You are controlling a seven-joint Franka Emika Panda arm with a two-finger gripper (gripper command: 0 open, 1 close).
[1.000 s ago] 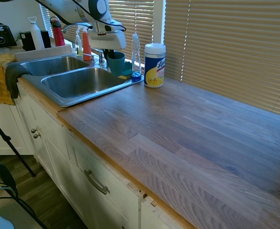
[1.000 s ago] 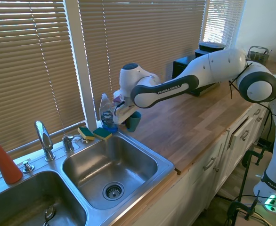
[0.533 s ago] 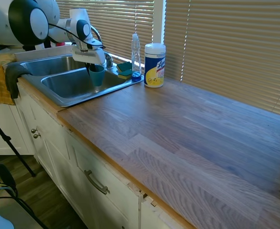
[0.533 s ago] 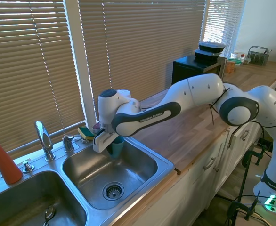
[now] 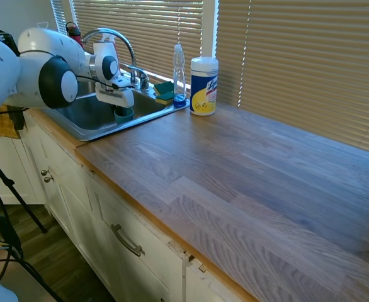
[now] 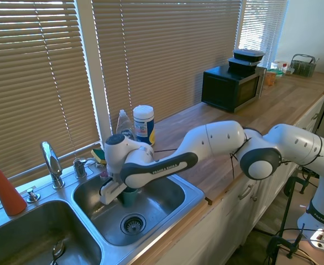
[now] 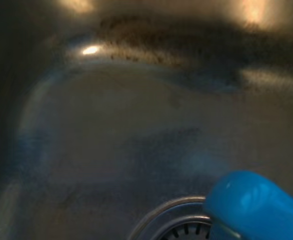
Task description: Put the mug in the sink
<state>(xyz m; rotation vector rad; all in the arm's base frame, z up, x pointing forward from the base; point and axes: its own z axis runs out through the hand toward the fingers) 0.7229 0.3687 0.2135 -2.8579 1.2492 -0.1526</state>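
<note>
Lowered mug (image 6: 129,196) (half hidden) inside sink (image 6: 192,194).

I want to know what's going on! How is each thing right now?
mug: upright, held low inside the basin
gripper: shut on the mug
sink: no water showing, drain uncovered
faucet: no water running
wipes canister: standing, lid closed
clear bottle: standing, little blue liquid left
</note>
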